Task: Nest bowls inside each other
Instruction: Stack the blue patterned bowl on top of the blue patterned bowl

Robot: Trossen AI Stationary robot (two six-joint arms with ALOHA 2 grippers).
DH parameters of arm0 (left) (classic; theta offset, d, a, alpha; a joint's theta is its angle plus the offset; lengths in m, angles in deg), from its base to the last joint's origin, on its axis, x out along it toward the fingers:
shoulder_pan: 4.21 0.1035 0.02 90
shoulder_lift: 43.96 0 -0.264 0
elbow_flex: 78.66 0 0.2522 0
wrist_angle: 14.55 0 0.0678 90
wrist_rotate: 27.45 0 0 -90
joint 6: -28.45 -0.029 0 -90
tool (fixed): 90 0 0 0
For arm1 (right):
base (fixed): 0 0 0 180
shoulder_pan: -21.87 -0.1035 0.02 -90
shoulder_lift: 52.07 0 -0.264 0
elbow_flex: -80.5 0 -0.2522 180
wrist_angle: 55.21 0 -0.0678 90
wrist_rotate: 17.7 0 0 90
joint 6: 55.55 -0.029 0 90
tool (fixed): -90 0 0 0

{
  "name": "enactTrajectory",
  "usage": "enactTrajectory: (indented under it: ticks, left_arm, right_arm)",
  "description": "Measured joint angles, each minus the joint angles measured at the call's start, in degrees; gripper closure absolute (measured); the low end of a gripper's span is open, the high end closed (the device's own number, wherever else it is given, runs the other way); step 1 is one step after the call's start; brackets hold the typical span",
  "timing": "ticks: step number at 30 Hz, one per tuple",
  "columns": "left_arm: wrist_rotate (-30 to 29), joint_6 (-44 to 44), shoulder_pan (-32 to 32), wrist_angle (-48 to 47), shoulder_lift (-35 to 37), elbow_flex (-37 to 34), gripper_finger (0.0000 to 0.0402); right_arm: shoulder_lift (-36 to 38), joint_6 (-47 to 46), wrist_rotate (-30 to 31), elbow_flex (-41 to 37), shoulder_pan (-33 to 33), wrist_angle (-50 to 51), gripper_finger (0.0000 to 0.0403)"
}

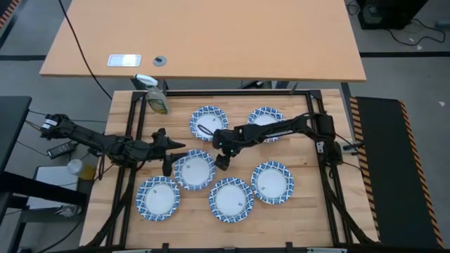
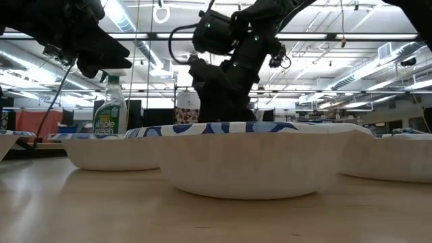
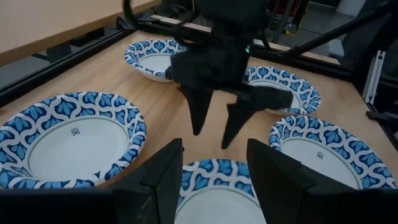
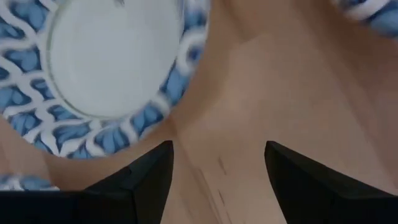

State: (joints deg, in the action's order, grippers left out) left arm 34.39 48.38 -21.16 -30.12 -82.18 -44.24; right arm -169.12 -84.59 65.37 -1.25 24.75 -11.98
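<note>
Six blue-rimmed white bowls lie singly on the wooden table: two at the far side [image 1: 209, 122] [image 1: 266, 123], one in the middle [image 1: 194, 169] and three nearer [image 1: 158, 197] [image 1: 232, 199] [image 1: 272, 181]. My right gripper [image 1: 222, 160] [image 3: 214, 134] is open and points down over bare wood just right of the middle bowl [image 4: 112, 68], touching nothing. My left gripper [image 1: 171, 156] [image 3: 211, 152] is open and hovers at the middle bowl's left edge [image 3: 211, 186], holding nothing.
A spray bottle with a yellow-green label [image 1: 156, 98] [image 2: 111, 108] stands at the table's far left corner. A black frame [image 1: 232, 92] borders the table. Bare wood shows between the bowls and along the right side [image 1: 306, 176].
</note>
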Motion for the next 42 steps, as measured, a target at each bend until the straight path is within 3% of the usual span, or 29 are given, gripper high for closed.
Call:
enactTrajectory:
  ticks: [7,14,18,22,42]
  left_arm:
    - [0.00,-0.03,0.00,-0.13,-0.02,0.00,0.0221]
    - [0.31,0.01,0.00,-1.24,-0.02,0.00,0.0221]
    - [1.09,0.08,-0.02,-1.25,-0.02,0.00,0.0221]
    - [1.13,-0.91,0.00,-0.72,-0.02,0.00,0.0221]
    - [1.29,-1.29,0.04,1.19,-0.02,0.00,0.0221]
  right_arm:
    - [-0.16,-2.66,0.65,-0.66,-0.49,-2.10,0.0138]
    - [0.50,-9.17,-10.39,-7.37,0.29,-19.43,0.0096]
    - [0.21,-14.38,-10.83,-13.11,0.99,-25.78,0.0075]
    - [0.26,-17.86,-11.35,-16.70,1.18,-38.85,0.0070]
    - [-2.82,-20.30,-6.88,-15.94,-1.36,-41.23,0.0189]
